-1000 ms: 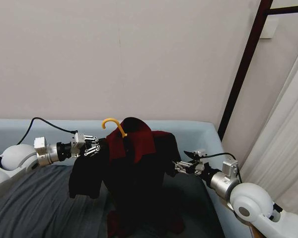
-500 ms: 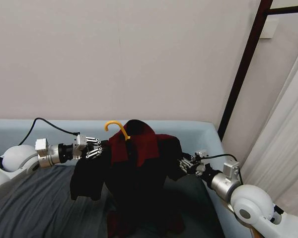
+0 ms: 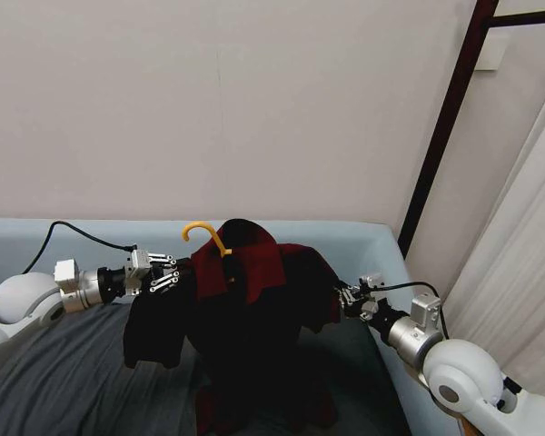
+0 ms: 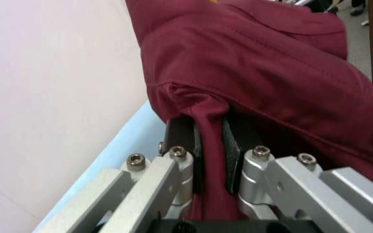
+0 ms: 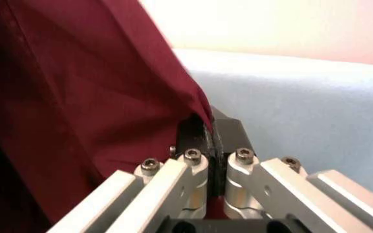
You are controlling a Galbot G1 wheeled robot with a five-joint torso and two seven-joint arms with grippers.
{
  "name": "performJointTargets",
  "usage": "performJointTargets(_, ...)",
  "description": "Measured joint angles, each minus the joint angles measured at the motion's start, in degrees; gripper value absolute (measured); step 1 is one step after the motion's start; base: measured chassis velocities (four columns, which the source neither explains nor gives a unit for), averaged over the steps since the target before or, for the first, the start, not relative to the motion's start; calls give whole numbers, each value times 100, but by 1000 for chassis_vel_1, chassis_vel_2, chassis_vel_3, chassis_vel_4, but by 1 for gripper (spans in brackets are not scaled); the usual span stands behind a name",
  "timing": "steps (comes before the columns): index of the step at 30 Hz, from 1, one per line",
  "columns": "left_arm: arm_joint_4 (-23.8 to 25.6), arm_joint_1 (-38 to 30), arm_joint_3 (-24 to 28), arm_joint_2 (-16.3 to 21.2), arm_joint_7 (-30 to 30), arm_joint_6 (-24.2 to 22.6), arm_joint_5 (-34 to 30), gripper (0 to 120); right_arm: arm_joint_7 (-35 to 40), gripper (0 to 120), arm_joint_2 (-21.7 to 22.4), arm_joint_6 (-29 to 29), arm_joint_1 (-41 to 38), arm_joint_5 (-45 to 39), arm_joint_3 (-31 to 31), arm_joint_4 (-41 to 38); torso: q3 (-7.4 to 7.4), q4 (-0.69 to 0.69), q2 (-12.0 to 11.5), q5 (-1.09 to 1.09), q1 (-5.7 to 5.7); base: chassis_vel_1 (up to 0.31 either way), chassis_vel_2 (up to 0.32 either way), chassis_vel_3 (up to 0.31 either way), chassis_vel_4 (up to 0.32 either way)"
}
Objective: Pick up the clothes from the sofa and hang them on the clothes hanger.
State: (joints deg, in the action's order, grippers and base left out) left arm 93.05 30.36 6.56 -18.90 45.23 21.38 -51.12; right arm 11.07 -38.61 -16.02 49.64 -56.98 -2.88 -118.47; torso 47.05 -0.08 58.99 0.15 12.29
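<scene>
Pale sofa (image 3: 372,243) spans the lower frame; at centre, left fingers (image 3: 164,273) and right fingers (image 3: 351,297) pinch the shirt (image 3: 259,268). Limp, light cloth, probably best held at the shoulders.

Home, by sofa (image 3: 368,242) and curtain (image 3: 530,259)

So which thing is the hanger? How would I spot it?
Start at the pale blue sofa along the wall. Above its middle, a dark red shirt is held up between the left gripper and the right gripper. The hanger pokes out by the collar: a yellow curved hook, the only bright thing there.
</scene>
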Motion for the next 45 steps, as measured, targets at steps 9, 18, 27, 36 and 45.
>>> performJointTargets(9, -11, 87, -110, 82, 51, 59, -65, 8, 13, 0, 93, 12, -53, -60, -84, 45, 0, 0, 0, 0, 0, 0, 0, 0, 0)
performJointTargets(18, -55, 193, -210, 77, 52, 100, -82, 8, 53, 0, 131, 10, -77, -67, -99, 104, 0, 0, 0, 0, 0, 0, 0, 0, 0)
performJointTargets(27, -187, 176, -211, 12, 33, 101, -82, 8, 28, 20, 169, -98, -46, -118, -148, -65, 0, 0, 0, 0, 0, 0, 0, 0, 0)
performJointTargets(36, -474, -7, -89, -77, 12, 62, -59, 8, 790, 57, 296, -563, 354, -471, -811, -572, 0, -1, 0, 0, 0, 0, 0, 0, 0)
performJointTargets(45, -419, -55, 57, -177, -66, -29, -18, 8, 1328, 87, 64, -429, 246, -2870, -1020, -1586, 0, 1, 0, -2, 0, 0, 0, 0, 0)
